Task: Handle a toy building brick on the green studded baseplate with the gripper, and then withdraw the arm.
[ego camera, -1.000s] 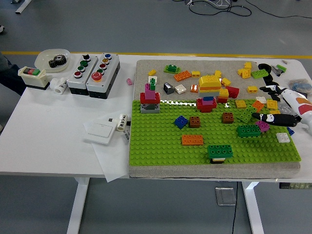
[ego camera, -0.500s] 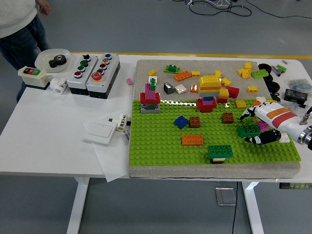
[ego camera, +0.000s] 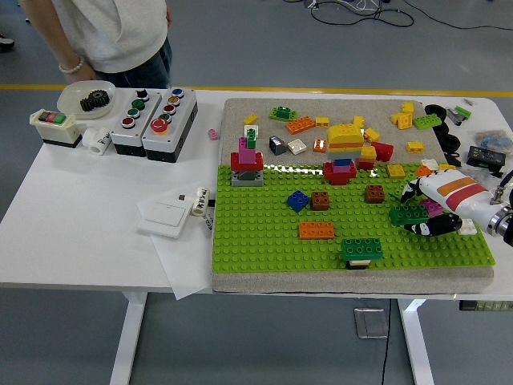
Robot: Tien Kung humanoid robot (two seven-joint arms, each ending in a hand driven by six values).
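The dark green brick (ego camera: 409, 214) stands on the green studded baseplate (ego camera: 264, 241), toward its right side, with its long axis running left to right across the plate. The right robot hand (ego camera: 423, 210) is reached in from the right edge and is set directly over the brick's right end: black fingers (ego camera: 410, 192) are curled down on the far side of the brick and others (ego camera: 425, 230) on its near side, so that the brick is bracketed between them. The fingers appear closed about it, though firm contact cannot be confirmed at this size. A small magenta piece (ego camera: 434, 208) lies just right of the brick, under the palm. No left arm is seen, so the right hand is the only one near.

The coming move is judged to turn on this alignment: the brick lies immediately left of the palm, and its long sides are the ones pinched, so a lift or a press would be made straight up or down without any turn of the wrist.

Against the picture half a second before, the hand has been shifted very slightly and its fingers drawn closer about the brick; a second before, it was held further right with fingers stretched out flat. At the far left of the desk (ego camera: 80, 224) a person (ego camera: 112, 32) has stepped further into view behind the grey button boxes (ego camera: 152, 120).
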